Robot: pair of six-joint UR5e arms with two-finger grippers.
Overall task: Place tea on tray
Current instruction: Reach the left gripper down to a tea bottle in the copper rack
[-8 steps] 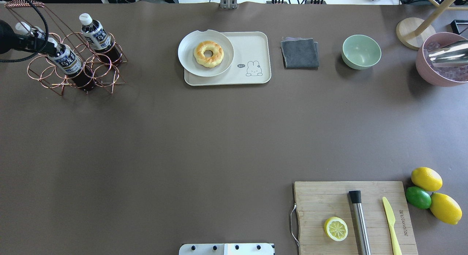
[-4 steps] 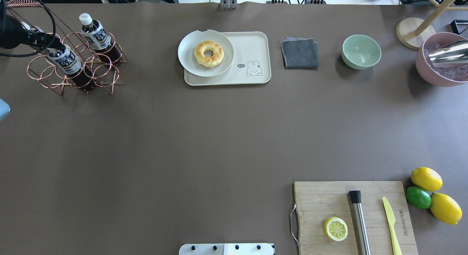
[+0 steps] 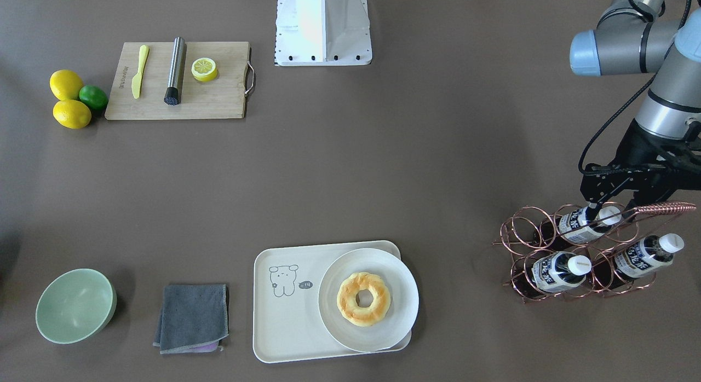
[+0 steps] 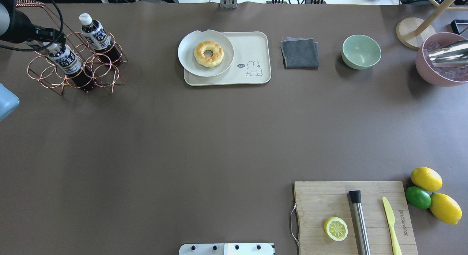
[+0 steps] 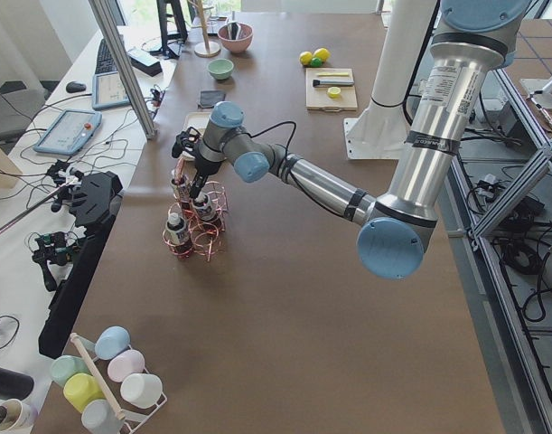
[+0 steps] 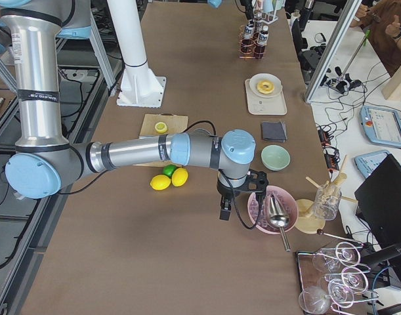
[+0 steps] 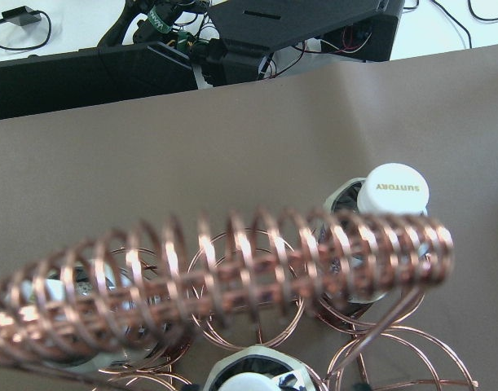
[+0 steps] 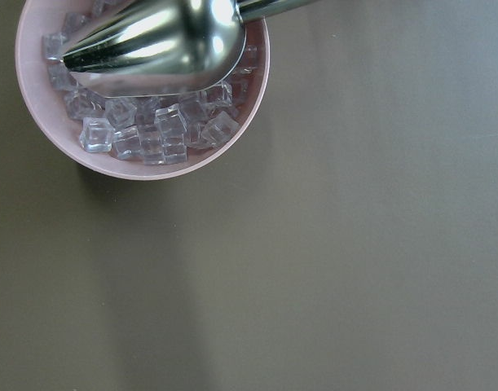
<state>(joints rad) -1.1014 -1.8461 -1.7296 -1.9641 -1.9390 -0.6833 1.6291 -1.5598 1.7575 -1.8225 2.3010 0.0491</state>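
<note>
Three tea bottles lie tilted in a copper wire rack at the table's far left. In the front-facing view they are the upper one, the lower left one and the lower right one. The overhead view shows two of them clearly; my arm mostly hides the third. My left gripper is open and straddles the upper bottle's cap end. The cream tray lies at the far middle. My right gripper hangs beside the pink bowl; I cannot tell its state.
A white plate with a doughnut covers the tray's left half. A grey cloth, a green bowl and a pink ice bowl with a metal scoop stand to the right. A cutting board lies near right.
My left gripper has moved toward the far edge and slightly right over the rack. The arm's blue elbow has come into view at the left edge. The bottles have not moved.
</note>
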